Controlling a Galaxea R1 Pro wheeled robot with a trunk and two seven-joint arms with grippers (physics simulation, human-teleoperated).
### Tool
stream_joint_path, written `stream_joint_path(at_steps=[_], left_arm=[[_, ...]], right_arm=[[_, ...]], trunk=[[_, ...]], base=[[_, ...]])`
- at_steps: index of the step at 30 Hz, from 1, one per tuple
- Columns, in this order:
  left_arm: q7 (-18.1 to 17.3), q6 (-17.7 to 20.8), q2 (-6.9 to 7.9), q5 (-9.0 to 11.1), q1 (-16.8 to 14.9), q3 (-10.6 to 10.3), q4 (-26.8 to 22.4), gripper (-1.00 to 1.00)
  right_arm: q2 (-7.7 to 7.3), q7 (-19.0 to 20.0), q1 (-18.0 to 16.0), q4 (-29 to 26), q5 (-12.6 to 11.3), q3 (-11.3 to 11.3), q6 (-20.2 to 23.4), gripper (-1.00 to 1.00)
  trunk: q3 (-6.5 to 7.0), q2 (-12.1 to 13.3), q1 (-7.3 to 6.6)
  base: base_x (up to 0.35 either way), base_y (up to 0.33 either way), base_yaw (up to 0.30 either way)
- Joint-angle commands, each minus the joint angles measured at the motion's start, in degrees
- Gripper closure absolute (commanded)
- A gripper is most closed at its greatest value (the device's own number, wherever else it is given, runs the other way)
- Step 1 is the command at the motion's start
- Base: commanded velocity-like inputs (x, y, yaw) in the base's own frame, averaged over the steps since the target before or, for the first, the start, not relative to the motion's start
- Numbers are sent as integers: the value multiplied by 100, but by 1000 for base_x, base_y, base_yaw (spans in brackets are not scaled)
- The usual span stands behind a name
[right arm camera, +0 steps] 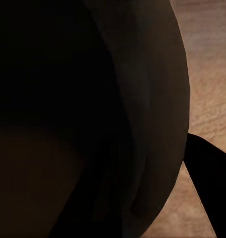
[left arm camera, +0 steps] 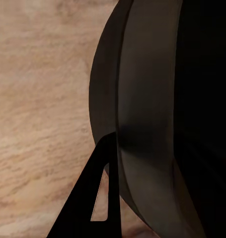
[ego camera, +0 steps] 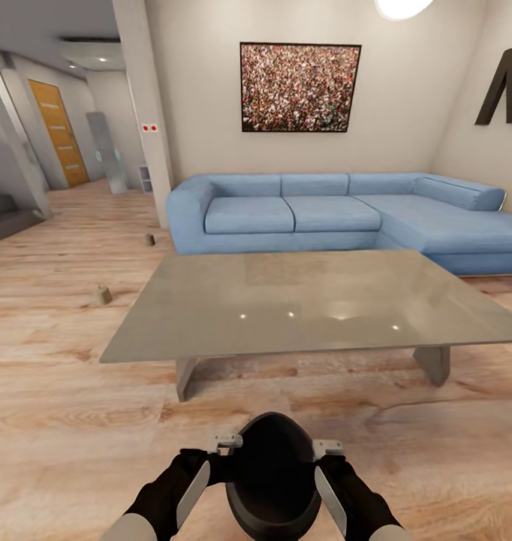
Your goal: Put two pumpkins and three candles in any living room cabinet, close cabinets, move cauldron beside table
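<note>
Cauldron (ego camera: 273, 481) carried between left hand (ego camera: 227, 443) and right hand (ego camera: 327, 449), both pressed on its sides (finger closure unclear). Table (ego camera: 308, 304) is ahead; next, set it by the near edge. Two candles (ego camera: 102, 294) on floor.

home living room | blue corner sofa (ego camera: 346, 214) | low grey table (ego camera: 308, 304) | framed picture (ego camera: 299, 87) | wood floor (ego camera: 53, 421)
</note>
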Motion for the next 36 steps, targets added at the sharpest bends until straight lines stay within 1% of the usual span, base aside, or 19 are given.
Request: stream_joint_path(at_steps=[1, 7, 21, 36], left_arm=[[41, 35, 13, -147, -3, 22, 4, 100], [41, 35, 13, -146, -3, 22, 0, 100], [39, 35, 13, -146, -3, 22, 4, 100], [42, 35, 15, -155, -3, 22, -2, 100]], right_arm=[[-5, -42, -6, -22, -111, 71, -9, 100], [-5, -42, -6, -22, -110, 72, -9, 100], [-5, -42, -6, -22, -115, 72, -9, 100], [-5, -42, -6, -22, -116, 73, -9, 100]], trunk=[[-5, -3, 2], [-5, -3, 2], [-5, -3, 2], [-5, -3, 2]], base=[[317, 0, 0], [284, 0, 0], [219, 0, 0], [17, 0, 0]])
